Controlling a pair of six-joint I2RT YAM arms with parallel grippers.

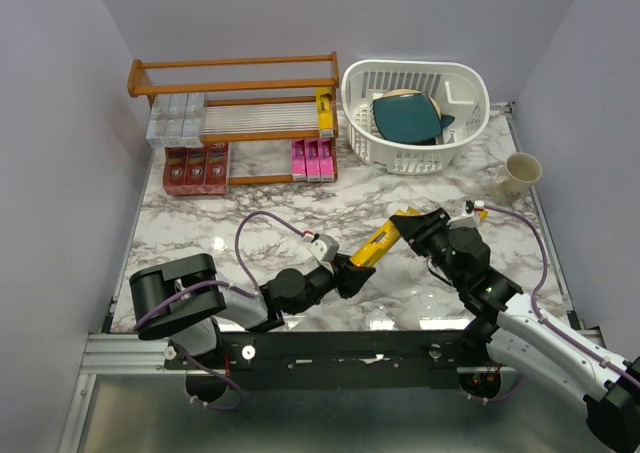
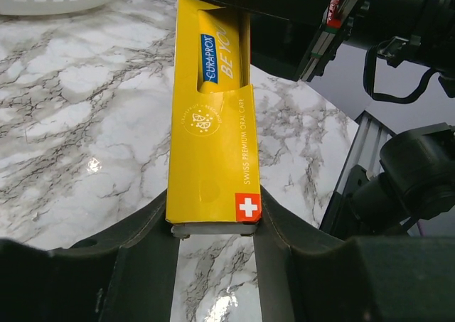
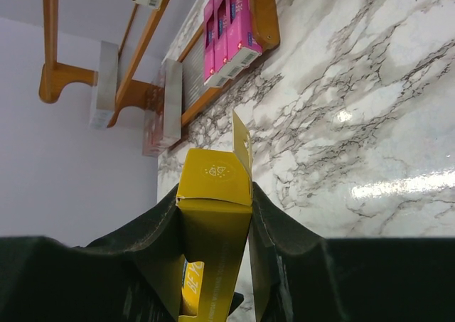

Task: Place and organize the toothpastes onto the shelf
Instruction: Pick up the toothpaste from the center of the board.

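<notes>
— What is the left hand (image 1: 352, 273) doing?
— Its fingers (image 2: 282, 228) are pressing against both sides of the yellow box (image 1: 378, 243), at its near end, over the bench (image 1: 300, 203) near the middle of the near edge.
— And the right hand (image 1: 408, 221)?
— It is clamping the box's far end, where a flap is standing open.
— The shelf (image 1: 235, 63)?
— It is sitting at the far left corner, well apart.

Twelve toothpastes (image 1: 196, 167), one wooden shelf (image 1: 235, 63), one white basket (image 1: 470, 78), one cream mug (image 1: 518, 176).
</notes>
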